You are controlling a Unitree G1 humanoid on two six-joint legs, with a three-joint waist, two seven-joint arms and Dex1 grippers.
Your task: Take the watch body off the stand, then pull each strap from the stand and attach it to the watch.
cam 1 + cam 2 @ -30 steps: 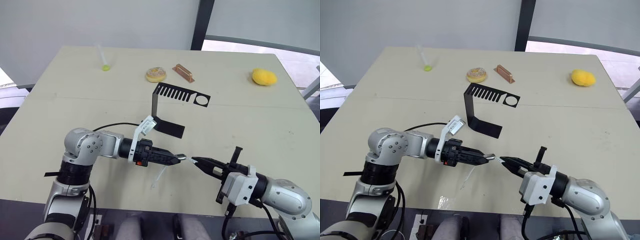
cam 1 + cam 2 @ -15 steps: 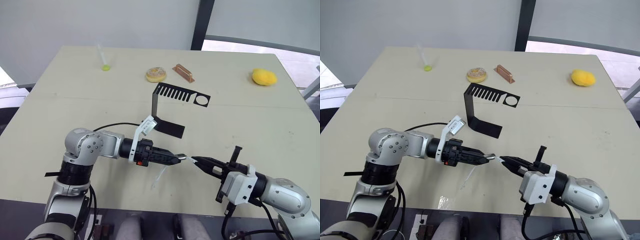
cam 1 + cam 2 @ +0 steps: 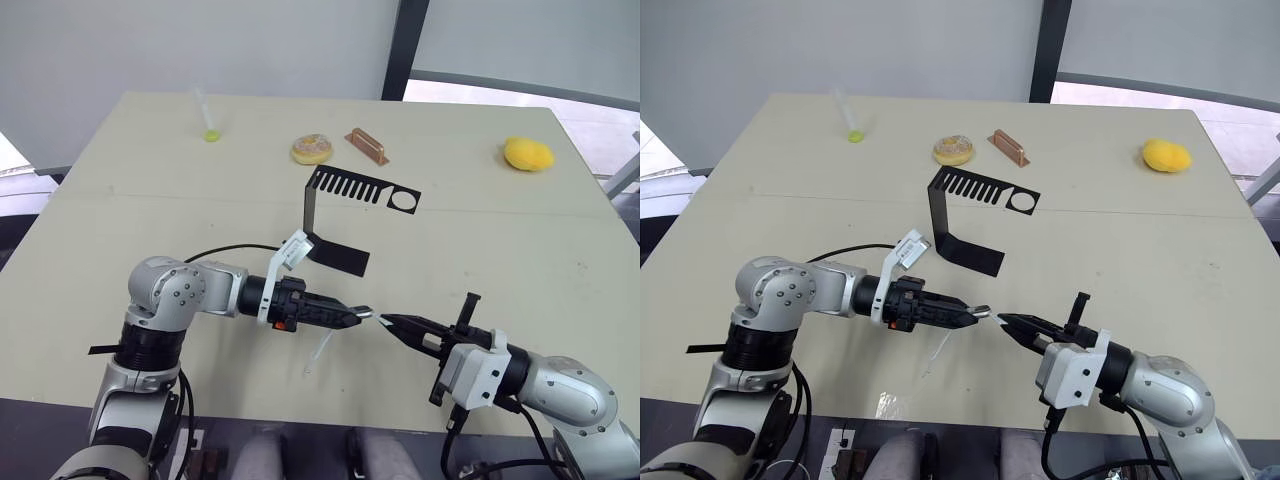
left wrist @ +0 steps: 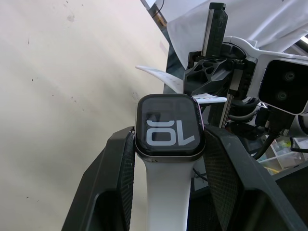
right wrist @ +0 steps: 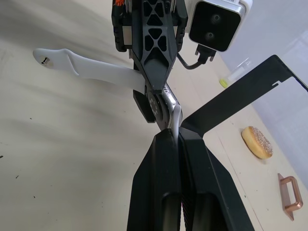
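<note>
My left gripper (image 3: pixel 360 314) is shut on the watch body (image 4: pixel 168 127), a black screen with white digits and a silver rim. One white strap (image 4: pixel 166 192) (image 3: pixel 320 350) is fixed to the watch and hangs below that gripper, its pin stud showing in the right wrist view (image 5: pixel 44 60). My right gripper (image 3: pixel 388 321) points tip to tip at the watch and is shut on the second white strap (image 5: pixel 176 119), seen edge-on between its fingers. The black stand (image 3: pixel 340 215) sits on the table behind both grippers, with nothing in its slots.
At the far side of the table lie a doughnut (image 3: pixel 312 149), a copper handle (image 3: pixel 367 145), a yellow lump (image 3: pixel 528 154) and a clear tube with a yellow-green end (image 3: pixel 208 122). A black cable (image 3: pixel 215 254) loops by my left arm. The table's front edge is just below both grippers.
My right gripper has crept slightly towards the watch. The left gripper and the stand have stayed in place.
</note>
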